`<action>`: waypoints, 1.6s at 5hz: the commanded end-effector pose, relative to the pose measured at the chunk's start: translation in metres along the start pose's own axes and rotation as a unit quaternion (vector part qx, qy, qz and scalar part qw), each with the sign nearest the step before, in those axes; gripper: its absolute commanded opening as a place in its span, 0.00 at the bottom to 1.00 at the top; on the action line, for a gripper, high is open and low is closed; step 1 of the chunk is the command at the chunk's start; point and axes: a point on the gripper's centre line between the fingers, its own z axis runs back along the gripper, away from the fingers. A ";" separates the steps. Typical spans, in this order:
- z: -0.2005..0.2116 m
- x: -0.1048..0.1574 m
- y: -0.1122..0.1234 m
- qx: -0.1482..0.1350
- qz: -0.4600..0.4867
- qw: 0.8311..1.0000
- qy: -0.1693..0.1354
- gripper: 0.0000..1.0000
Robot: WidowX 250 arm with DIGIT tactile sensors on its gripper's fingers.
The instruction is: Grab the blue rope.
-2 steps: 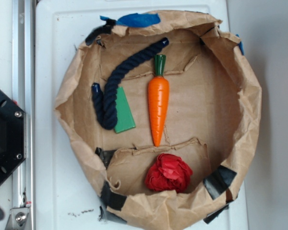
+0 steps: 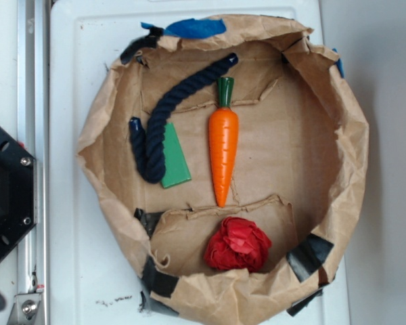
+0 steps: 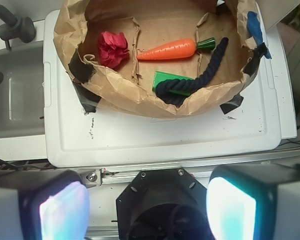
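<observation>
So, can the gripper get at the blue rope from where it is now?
Probably yes. The gripper is open and far back from the paper tray, holding nothing. The blue rope lies uncovered on top, partly over the green block, apart from the carrot. Only the tray's raised wall stands between.

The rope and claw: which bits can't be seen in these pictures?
- Rope, wrist view: its bent end dips behind the paper wall.
- Green block, both views: partly under the rope.
- Gripper, wrist view: fingers blurred and cut by the bottom edge; absent from the exterior view.
</observation>
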 end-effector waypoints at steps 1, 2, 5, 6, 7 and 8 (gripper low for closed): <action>0.003 0.053 -0.011 -0.010 0.035 0.999 -0.023 1.00; -0.012 0.066 -0.023 0.000 0.026 0.999 -0.024 1.00; -0.074 0.081 -0.003 0.000 0.085 0.996 -0.002 1.00; -0.080 0.097 0.020 -0.015 0.082 0.996 -0.007 1.00; -0.072 0.118 0.035 -0.013 0.059 0.998 -0.025 1.00; -0.072 0.118 0.035 -0.013 0.059 0.998 -0.025 1.00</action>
